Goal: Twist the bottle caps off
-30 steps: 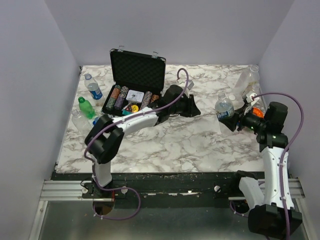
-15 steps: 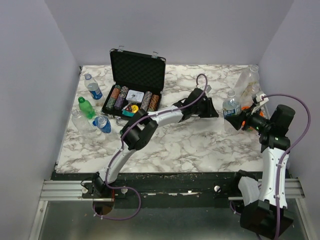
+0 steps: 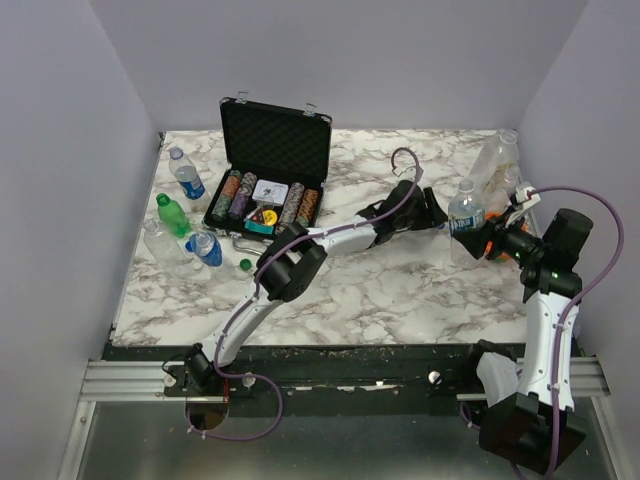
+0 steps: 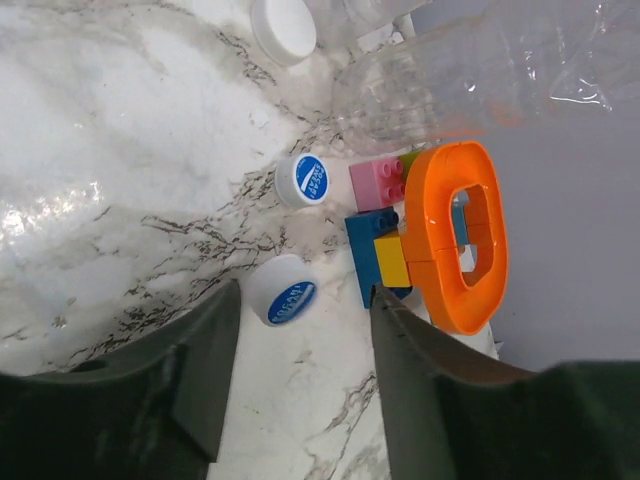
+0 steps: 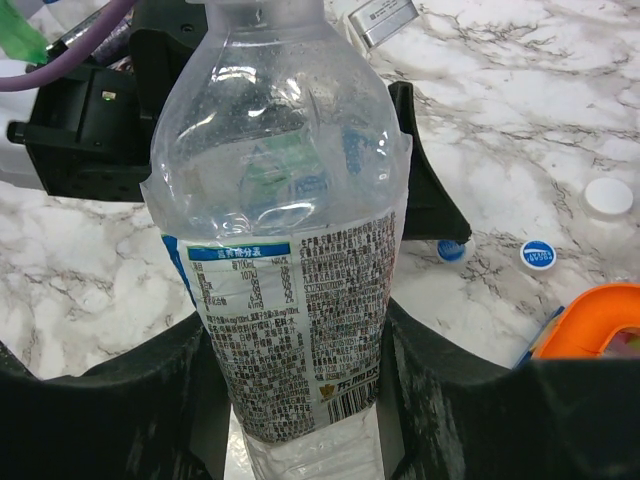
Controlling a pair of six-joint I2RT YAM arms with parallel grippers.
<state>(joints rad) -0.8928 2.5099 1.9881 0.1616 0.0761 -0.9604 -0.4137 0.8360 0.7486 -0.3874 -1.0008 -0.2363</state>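
Observation:
My right gripper is shut on a clear bottle with a blue and white label and holds it upright; its top is cut off by the frame edge. In the top view the bottle stands at the right, in my right gripper. My left gripper reaches across to just left of it, open and empty. In the left wrist view its open jaws frame bare marble and a loose white cap with a blue logo. A second such cap and a plain white cap lie beyond.
An orange ring and toy bricks lie by the right wall with clear bottles. An open black chip case stands at the back left. More bottles, one green, and a green cap lie left.
My left arm has stretched from the table's middle to the right, up to the held bottle. My right gripper has carried the bottle a little right.

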